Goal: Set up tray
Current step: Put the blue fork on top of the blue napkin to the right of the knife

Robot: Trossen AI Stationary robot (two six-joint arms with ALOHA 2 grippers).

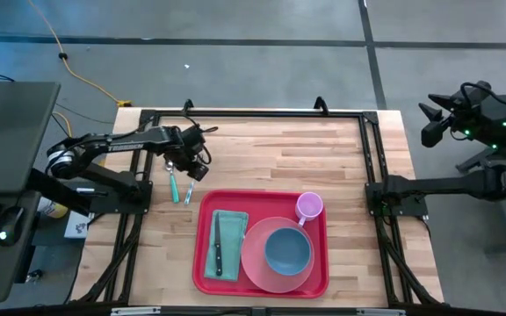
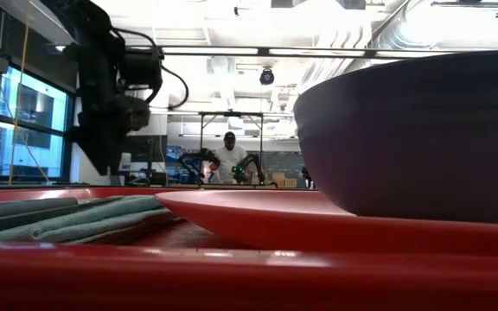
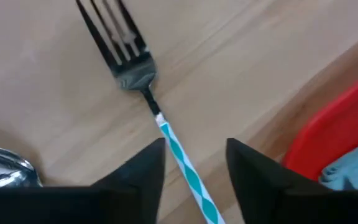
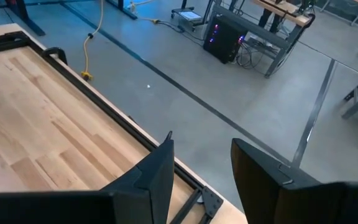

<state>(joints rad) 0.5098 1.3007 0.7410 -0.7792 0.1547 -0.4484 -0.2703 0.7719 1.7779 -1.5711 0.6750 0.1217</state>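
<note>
A large red tray (image 1: 202, 263) lies at the table's near middle. On it are a round pink plate (image 1: 255, 263) with a blue bowl (image 1: 286, 250), a pink cup (image 1: 309, 206), and a teal napkin (image 1: 232, 230) with a dark knife (image 1: 219, 250). A fork (image 3: 129, 59) with a teal-and-white striped handle (image 3: 182, 155) lies flat on the wood left of the tray, a spoon (image 3: 2, 171) beside it. My left gripper (image 3: 194, 155) is open just over the fork's handle, one finger on each side, not touching it. My right gripper (image 4: 201, 155) is open, off the table's right edge.
A black frame (image 1: 253, 114) runs around the tabletop. Bare wood (image 1: 306, 154) lies between the tray and the far edge. The tray's left rim (image 3: 328, 137) is close to my left gripper. In the low view a person (image 2: 229, 155) shows far behind the table.
</note>
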